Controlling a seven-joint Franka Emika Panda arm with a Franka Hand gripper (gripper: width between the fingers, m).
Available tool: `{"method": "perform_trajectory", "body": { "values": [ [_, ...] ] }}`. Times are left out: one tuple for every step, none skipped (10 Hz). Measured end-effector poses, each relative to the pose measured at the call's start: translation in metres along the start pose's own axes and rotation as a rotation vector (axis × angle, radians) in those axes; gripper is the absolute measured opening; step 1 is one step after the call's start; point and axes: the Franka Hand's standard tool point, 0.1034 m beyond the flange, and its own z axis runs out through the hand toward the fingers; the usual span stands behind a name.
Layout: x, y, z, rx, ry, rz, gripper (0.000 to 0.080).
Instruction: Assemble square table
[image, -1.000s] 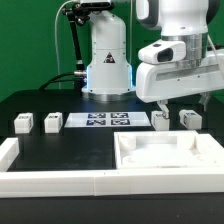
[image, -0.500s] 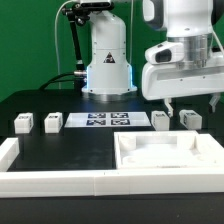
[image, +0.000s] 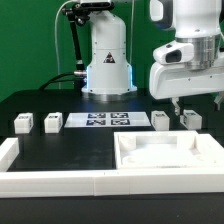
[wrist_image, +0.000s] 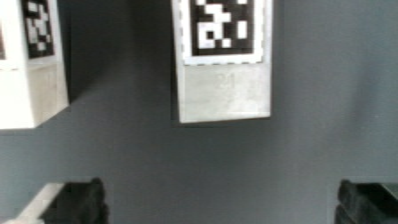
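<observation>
Black table (image: 80, 145), holding the loose parts of a square table, none joined. Square slab (image: 166, 138): white, lying rimmed side up, near the front on the exterior view's right, just behind the rail. Legs, four, short white blocks with black-and-white tags, set in one row across the far part of the table. The leftmost leg (image: 23, 122) and second leg (image: 52, 122) stand near each other on the exterior view's left. The third leg (image: 160, 120) and rightmost leg (image: 190, 118) stand near each other on the exterior view's right, just behind the slab's far edge. Marker board (image: 105, 121): flat and white, lying between the two pairs of legs. Rail (image: 60, 181): long and white, running along the near edge and turning back at the exterior view's left corner. Robot base (image: 105, 60): white, at the far middle. Gripper (image: 197, 103): hanging above the rightmost leg, clear of it, jaws spread wide with nothing between them. Wrist view: dark fingertips (wrist_image: 71, 203) well apart, with one tagged leg lying ahead of them on the dark surface and a second at the picture's edge, neither touched.
</observation>
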Motion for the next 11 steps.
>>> {"method": "perform_trajectory", "body": {
  "values": [
    [-0.004, 0.002, 0.001, -0.008, -0.038, -0.006, 0.0649],
    [-0.007, 0.003, 0.001, -0.020, -0.121, -0.004, 0.0649],
    [-0.007, 0.000, 0.002, -0.019, -0.154, 0.007, 0.0649],
    [-0.012, 0.000, 0.003, -0.023, -0.234, -0.011, 0.0649],
    [-0.013, 0.002, 0.003, -0.020, -0.314, -0.035, 0.0649],
    [-0.012, 0.002, 0.004, -0.007, -0.378, -0.036, 0.0649],
    [-0.013, 0.002, 0.005, -0.007, -0.424, -0.034, 0.0649],
    [-0.018, 0.003, 0.004, -0.012, -0.515, -0.032, 0.0649],
    [-0.018, 0.002, 0.006, -0.011, -0.578, -0.030, 0.0649],
    [-0.020, 0.002, 0.007, -0.016, -0.631, -0.027, 0.0649],
    [-0.029, 0.000, 0.009, -0.025, -0.723, -0.030, 0.0649]
  ]
}}
